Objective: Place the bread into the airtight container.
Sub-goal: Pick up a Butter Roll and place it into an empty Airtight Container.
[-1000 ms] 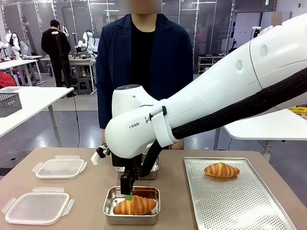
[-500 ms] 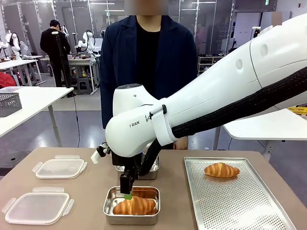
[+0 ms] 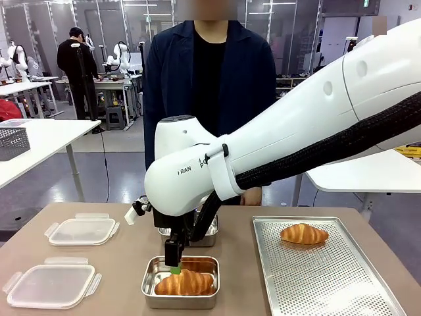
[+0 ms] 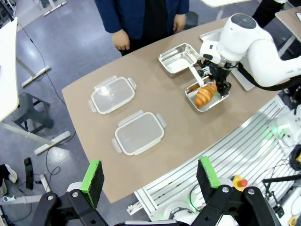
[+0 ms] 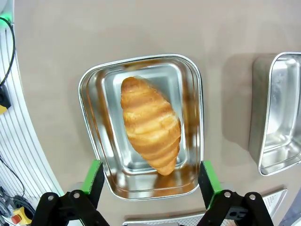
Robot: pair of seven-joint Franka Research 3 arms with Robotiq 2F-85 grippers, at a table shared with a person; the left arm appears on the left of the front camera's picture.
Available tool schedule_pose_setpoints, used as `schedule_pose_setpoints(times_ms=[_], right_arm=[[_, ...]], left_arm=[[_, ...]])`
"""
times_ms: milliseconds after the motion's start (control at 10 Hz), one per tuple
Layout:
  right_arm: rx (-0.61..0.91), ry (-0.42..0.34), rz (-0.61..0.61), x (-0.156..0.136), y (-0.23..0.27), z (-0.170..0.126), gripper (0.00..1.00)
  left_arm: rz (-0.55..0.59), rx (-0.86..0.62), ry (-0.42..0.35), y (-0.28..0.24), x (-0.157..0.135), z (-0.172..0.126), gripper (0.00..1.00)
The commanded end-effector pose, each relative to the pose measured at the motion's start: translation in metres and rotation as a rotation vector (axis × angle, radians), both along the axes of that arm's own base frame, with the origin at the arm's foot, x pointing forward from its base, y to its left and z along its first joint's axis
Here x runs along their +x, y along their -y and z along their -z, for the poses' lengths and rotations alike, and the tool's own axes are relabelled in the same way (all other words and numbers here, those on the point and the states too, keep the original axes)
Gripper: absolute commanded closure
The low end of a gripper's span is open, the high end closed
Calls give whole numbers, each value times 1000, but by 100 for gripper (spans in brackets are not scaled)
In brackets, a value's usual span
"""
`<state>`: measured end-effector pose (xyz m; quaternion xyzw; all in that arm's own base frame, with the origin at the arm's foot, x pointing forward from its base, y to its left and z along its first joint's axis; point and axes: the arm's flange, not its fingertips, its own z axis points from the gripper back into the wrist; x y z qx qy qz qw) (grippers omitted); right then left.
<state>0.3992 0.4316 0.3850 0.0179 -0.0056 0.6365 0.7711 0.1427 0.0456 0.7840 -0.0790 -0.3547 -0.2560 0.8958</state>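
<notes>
Black letters "FRAN" stand on the white casing of the right arm (image 3: 191, 176), at its round joint. A few more letters beside them are cut off and cannot be read.

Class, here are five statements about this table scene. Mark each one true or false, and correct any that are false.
1. A croissant lies in the near metal container, under the right gripper. True.
2. The right gripper is shut on the croissant. False: it is open and holds nothing.
3. The far metal container is empty. True.
4. Every container is sealed. False: both clear lids lie on the table, off the containers.
5. No bread is left outside the containers. False: a second croissant lies on the perforated tray.
</notes>
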Motion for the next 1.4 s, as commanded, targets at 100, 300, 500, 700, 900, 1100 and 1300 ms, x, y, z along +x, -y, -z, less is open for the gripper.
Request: schedule_pose_setpoints(times_ms=[100,300,500,700,900,1100,1300], right_arm=[[-7,1,-6,-2,0,1,0],[-7,1,-6,-2,0,1,0],[17,32,28,-4,9,-26,0],[-2,31,109,-3,56,-64,0],[63,72,145,-18,120,-117,0],[46,180,272,-19,208,-155,0],[71,234,169,-18,293,-146,0]], left_arm=[[17,9,0,0,-4,-3,0],[17,9,0,0,-4,-3,0],[17,9,0,0,-4,-3,0],[17,9,0,0,-4,-3,0],[17,9,0,0,-4,-3,0],[17,9,0,0,-4,-3,0],[17,9,0,0,-4,-3,0]])
